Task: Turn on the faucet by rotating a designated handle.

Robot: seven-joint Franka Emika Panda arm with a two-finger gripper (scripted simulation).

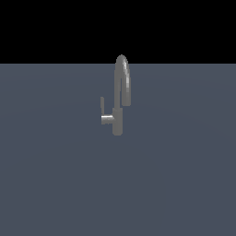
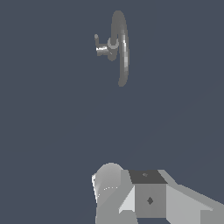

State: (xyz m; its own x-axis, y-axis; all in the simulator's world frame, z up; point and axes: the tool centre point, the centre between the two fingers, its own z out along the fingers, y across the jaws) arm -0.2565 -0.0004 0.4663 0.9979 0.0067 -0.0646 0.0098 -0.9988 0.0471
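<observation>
The faucet [image 1: 118,117] is a small grey metal tap with a tall arched spout, standing on the flat grey-blue floor in the middle of the exterior view. Its handle [image 1: 102,107] is a thin blade standing upright at the end of a short stub on the exterior view's left of the post. The wrist view looks down on the faucet [image 2: 121,48] and the handle [image 2: 99,47]. Pale blocky parts of my gripper [image 2: 146,192] show at the wrist view's edge, well apart from the faucet. Its jaws cannot be made out. The arm does not show in the exterior view.
The grey-blue floor [image 1: 55,184] spreads around the faucet on all sides. A black background lies above its far edge.
</observation>
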